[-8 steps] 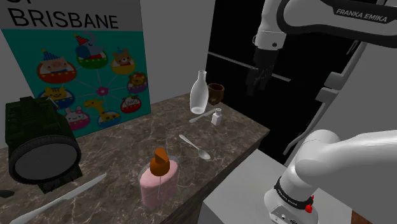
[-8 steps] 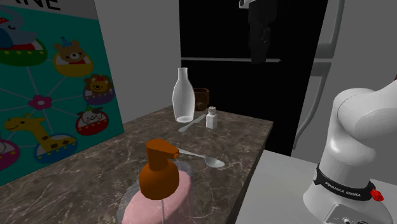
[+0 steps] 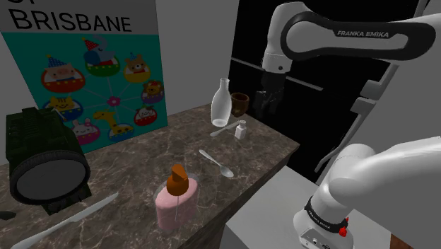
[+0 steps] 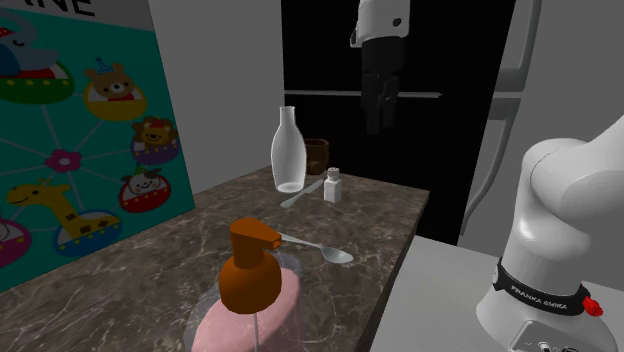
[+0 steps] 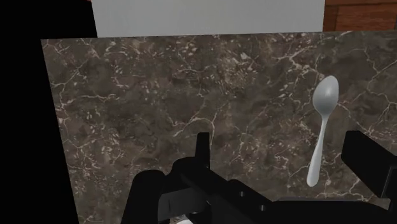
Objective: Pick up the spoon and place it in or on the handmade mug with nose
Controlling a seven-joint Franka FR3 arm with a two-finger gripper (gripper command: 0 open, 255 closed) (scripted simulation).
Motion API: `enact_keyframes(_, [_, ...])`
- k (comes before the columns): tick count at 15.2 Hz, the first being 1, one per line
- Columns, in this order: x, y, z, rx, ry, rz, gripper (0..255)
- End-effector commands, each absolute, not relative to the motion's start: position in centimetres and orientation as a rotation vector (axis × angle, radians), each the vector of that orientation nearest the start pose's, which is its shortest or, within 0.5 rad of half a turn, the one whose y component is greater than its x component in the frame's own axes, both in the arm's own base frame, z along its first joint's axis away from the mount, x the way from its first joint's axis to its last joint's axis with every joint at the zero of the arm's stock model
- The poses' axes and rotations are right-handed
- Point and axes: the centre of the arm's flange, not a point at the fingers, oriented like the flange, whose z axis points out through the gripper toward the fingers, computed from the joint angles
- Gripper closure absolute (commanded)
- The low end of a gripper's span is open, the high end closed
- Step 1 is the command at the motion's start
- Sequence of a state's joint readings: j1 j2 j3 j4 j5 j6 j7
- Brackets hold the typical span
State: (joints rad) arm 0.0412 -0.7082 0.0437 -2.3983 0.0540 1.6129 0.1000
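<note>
A silver spoon (image 3: 217,162) lies flat near the middle of the dark marble counter (image 3: 141,159), seen too in the second exterior view (image 4: 315,247) and the wrist view (image 5: 322,127). The brown mug (image 3: 240,103) stands at the counter's far end, behind a clear bottle (image 3: 221,104); it is partly hidden by that bottle (image 4: 287,150) in the second exterior view (image 4: 317,155). My black gripper (image 3: 265,106) hangs in the air just to the shoulder view's right of the mug, well above the counter (image 4: 378,110). Its fingers (image 5: 368,159) stand apart with nothing between them.
A small white shaker (image 3: 242,130) and a second pale utensil (image 3: 225,128) lie by the bottle. A pink soap dispenser (image 3: 177,198) with an orange pump stands at the near edge. A black appliance (image 3: 46,155) and a knife (image 3: 63,223) are at the shoulder view's left. A black area lies behind the arm.
The arm has swung toward the shoulder view's left and lower, bringing the gripper from beyond the counter's edge to beside the mug.
</note>
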Motion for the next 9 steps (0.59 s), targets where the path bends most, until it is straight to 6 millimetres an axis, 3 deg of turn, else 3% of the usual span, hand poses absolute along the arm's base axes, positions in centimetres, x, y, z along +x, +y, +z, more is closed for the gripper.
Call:
enact_keyframes(1, [34.0,4.8,53.1,-3.105,0.048,0.132,0])
enact_keyframes(9, [39.1,9.4,45.3,-3.045,0.044,0.171,0])
